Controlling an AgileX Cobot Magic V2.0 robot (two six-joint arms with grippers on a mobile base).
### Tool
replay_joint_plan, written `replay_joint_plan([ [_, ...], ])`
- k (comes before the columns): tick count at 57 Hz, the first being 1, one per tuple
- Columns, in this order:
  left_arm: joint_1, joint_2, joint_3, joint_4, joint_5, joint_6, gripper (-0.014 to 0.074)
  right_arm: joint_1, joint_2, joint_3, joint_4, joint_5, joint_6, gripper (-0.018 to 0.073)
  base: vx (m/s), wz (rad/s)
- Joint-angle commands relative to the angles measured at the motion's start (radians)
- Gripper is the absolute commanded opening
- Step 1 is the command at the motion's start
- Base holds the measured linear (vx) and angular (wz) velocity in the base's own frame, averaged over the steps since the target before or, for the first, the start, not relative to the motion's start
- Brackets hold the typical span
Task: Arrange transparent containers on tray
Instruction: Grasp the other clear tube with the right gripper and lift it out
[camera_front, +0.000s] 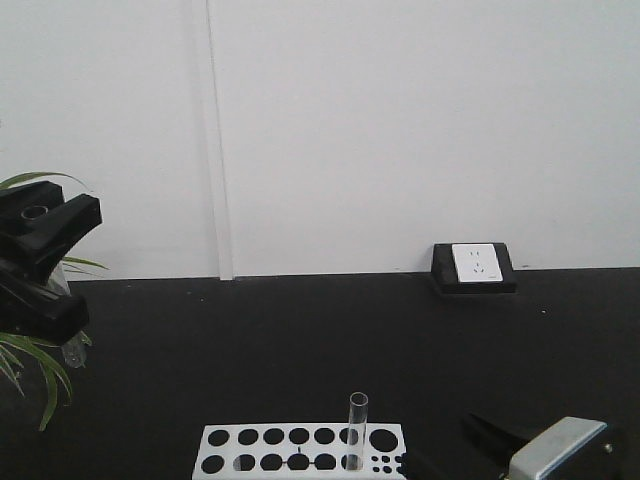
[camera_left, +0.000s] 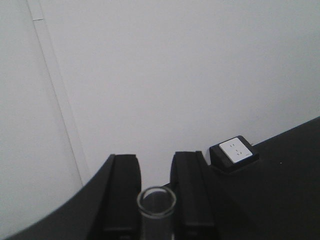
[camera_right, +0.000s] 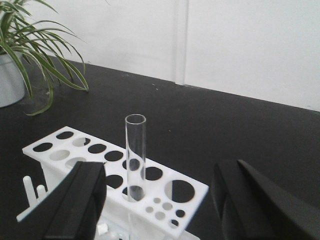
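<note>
— Nearest the left wrist camera, what is that round rim?

— That is the open top of the held glass tube (camera_left: 156, 215). It sits between the two black fingers (camera_left: 122, 195) of the left gripper (camera_left: 156, 165). The jaws are drawn in narrow against its sides and clamp it. It is probably a test tube, though so close to the lens its width is hard to judge.

— Where is that arm in the scene?

— It is raised at the far left edge of the front view, in front of the spider plant (camera_right: 35, 45) in its white pot (camera_right: 9, 80). It hides part of the leaves. A clear end of the tube pokes out beneath the gripper.

— And the other glass?

— The standing test tube (camera_right: 135, 150) is upright in a near-row hole of the white perforated rack (camera_right: 115, 168), toward its right end. The rack lies at the near middle of the black table (camera_front: 300, 340), cut off by the front view's lower edge.

— The right gripper (camera_right: 159, 175)?

— It is low at the near right, just beside the rack. Its jaws are spread wide and grip nothing. The standing tube shows between them, farther off and untouched. One finger (camera_right: 75, 205) blocks the rack's near left part.

— Anything else around?

— A power socket (camera_front: 474, 264) in a black housing sits at the far right against the white wall (camera_front: 400, 120), well apart from the rack.
</note>
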Motion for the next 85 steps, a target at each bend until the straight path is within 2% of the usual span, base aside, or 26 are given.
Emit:
replay_joint_plan([
  [1, -0.005, -0.014, -0.035, -0.013, -0.070, -0.010, -0.0006, 0.000, 0.062, -0.045, -0.007, -0.175, 0.001, 0.0504, 0.00, 0.00],
  [28, -0.005, -0.014, -0.035, -0.013, -0.062, -0.003, -0.0006, 0.000, 0.327, -0.288, -0.126, -0.207, 0.079, 0.0504, 0.00, 0.00],
  [43, -0.005, -0.014, -0.035, -0.013, -0.062, -0.003, -0.0006, 0.000, 0.428, -0.365, -0.131, -0.237, 0.121, 0.0498, 0.00, 0.00],
  [47, -0.005, -0.014, -0.035, -0.013, -0.062, -0.003, -0.0006, 0.000, 0.441, -0.365, -0.131, -0.261, 0.121, 0.0456, 0.00, 0.00],
  [51, -0.005, -0.014, -0.035, -0.013, -0.061, -0.003, -0.0006, 0.000, 0.444, -0.365, -0.128, -0.264, 0.121, 0.0357, 0.00, 0.00],
  [60, -0.005, -0.014, -0.035, -0.013, -0.060, -0.003, -0.0006, 0.000, 0.431, -0.365, -0.130, -0.274, 0.120, -0.0017, 0.00, 0.00],
  [72, -0.005, -0.014, -0.035, -0.013, -0.050, -0.003, -0.0006, 0.000, 0.321, -0.365, -0.132, -0.213, 0.121, -0.0013, 0.00, 0.00],
  [85, -0.005, -0.014, -0.035, -0.014, 0.030, -0.003, -0.0006, 0.000, 0.067, -0.365, -0.132, -0.006, 0.125, -0.0013, 0.00, 0.00],
])
